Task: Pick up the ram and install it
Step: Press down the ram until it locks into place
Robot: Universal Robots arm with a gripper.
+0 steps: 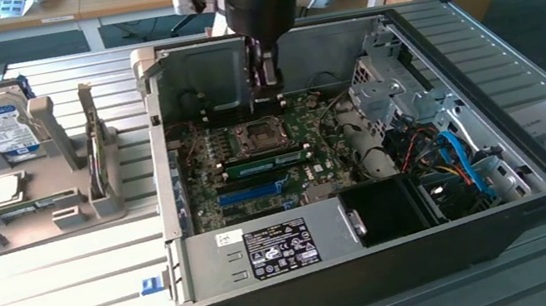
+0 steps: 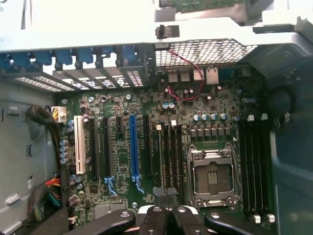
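- Wrist view is showing the pincer point(image 2: 164, 193) closed tight and holding nothing, hanging over the memory slots just beside the CPU socket point(image 2: 213, 176).
- Exterior view is showing the ram point(image 1: 265, 163) standing on edge in a slot on the motherboard point(image 1: 257, 193), just beside that socket, with the pincer point(image 1: 266, 78) hanging above it and apart.
- Judgement: seating appears to be under way; pressing well is calling for closed tips square over the stick's top edge, loading both ends evenly.
- Case wall point(image 1: 163, 138) and drive cage point(image 1: 396, 85) are flanking the board; room overhead is lying open.
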